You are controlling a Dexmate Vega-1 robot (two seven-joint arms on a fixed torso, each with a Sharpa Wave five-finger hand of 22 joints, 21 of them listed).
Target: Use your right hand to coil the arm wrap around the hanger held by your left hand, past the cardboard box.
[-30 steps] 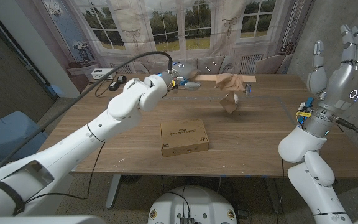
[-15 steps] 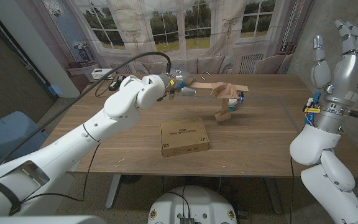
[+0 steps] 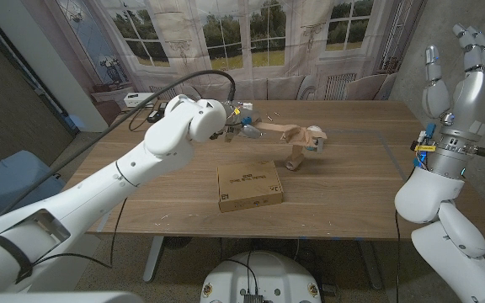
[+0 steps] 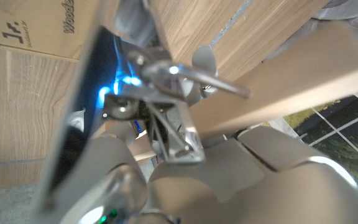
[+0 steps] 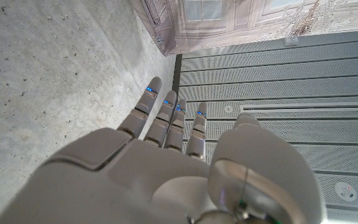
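Note:
My left hand (image 3: 236, 119) grips a wooden hanger (image 3: 278, 130) at its hook end, beyond the cardboard box (image 3: 249, 186). The bar slopes down to the right over the table. A tan arm wrap (image 3: 308, 136) is coiled round its far end, and a loose tail hangs down to the tabletop. In the left wrist view I see my left hand (image 4: 229, 180), the hanger's metal hook (image 4: 197, 68), its wooden bar (image 4: 284, 78) and a corner of the box (image 4: 36, 25). My right hand (image 3: 463, 67) is raised high off the table's right edge, fingers spread, holding nothing; its palm (image 5: 166, 162) faces the wrist camera.
The wooden table (image 3: 369, 194) has a white device (image 3: 135, 101) and black cables at its back left corner. A blue chair (image 3: 7, 181) stands to the left. A curtain printed with windows hangs behind the table.
The hanger's far end has dropped from level to sloping down, and the wrap's tail now reaches the table. My right hand stays raised, slightly further right.

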